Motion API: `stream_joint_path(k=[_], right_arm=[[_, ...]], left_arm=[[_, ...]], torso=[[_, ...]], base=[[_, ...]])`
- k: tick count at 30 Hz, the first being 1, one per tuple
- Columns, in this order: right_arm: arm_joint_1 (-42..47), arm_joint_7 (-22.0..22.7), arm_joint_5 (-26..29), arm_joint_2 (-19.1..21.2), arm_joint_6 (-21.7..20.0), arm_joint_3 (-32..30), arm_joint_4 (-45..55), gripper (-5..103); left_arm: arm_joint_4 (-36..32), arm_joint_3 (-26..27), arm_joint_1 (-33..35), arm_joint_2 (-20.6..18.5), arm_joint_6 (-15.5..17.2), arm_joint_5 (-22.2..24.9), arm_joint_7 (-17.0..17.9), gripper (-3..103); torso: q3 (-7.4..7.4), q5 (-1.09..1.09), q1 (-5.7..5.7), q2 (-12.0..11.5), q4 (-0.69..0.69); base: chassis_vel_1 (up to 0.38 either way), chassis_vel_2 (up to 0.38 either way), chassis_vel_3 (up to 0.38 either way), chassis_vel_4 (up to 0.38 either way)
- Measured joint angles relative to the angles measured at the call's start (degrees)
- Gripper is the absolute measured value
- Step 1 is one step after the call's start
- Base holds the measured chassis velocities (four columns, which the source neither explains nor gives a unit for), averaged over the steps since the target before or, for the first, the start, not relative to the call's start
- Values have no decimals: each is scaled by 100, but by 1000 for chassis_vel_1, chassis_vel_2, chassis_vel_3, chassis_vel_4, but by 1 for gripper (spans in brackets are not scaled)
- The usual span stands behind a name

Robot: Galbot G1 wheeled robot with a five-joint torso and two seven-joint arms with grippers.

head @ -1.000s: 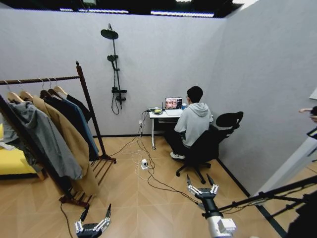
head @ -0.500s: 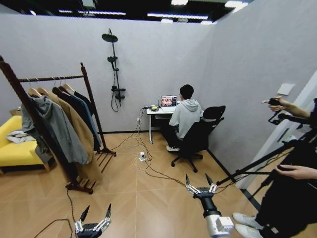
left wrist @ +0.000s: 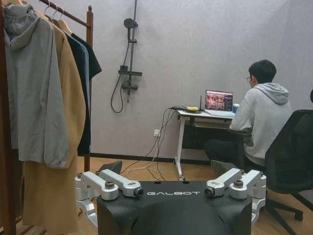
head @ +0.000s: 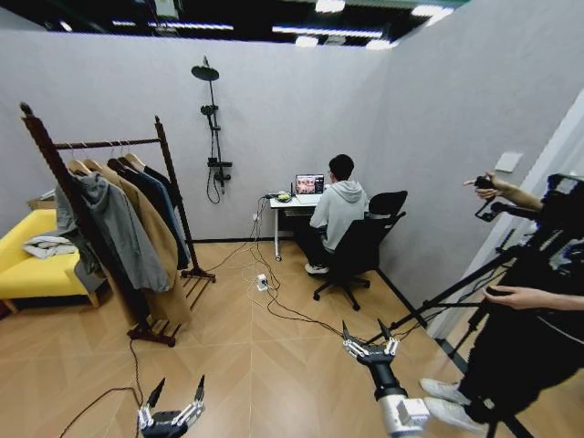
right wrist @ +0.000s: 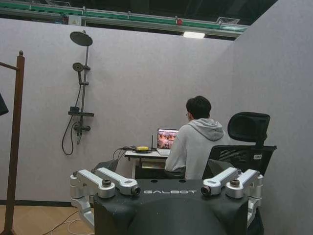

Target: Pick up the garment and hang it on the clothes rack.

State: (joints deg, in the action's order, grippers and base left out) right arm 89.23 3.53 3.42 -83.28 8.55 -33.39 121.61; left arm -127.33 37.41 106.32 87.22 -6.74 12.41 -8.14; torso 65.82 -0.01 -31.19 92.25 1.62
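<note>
Facing you at the room's left, the clothes rack (head: 161,146) carries coats, while the garment lies on the yellow sofa behind it. Your left gripper (head: 172,391) and right gripper (head: 370,332) are held out level, fingers spread, each holding nothing.
</note>
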Motion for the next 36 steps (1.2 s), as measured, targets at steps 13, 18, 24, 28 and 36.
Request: stream_joint_path(k=[13,18,24,28,36], right_arm=[[33,19,79,-5,27,-43,-21,100],[70,40,85,-12,27,-61,-54,100],[209,64,85,-25,20,-123,73,100],[272,69,112,-36,-14,-138,168,100],[303,113,115,-41,-193,-163,301,100]], left_arm=[[0,0,-1,0,0,0,0,100],[0,0,0,0,0,0,0,100],[0,0,0,0,0,0,0,100],[0,0,0,0,0,0,0,100],[0,0,0,0,0,0,0,100]], torso=[[-2,1,5,2,0],[-1,1,4,2,0],[-1,0,5,2,0],[-1,1,4,2,0],[-1,1,5,2,0]], base=[[-4,4,4,-3],[0,0,0,0],[0,0,0,0],[0,0,0,0],[0,0,0,0]])
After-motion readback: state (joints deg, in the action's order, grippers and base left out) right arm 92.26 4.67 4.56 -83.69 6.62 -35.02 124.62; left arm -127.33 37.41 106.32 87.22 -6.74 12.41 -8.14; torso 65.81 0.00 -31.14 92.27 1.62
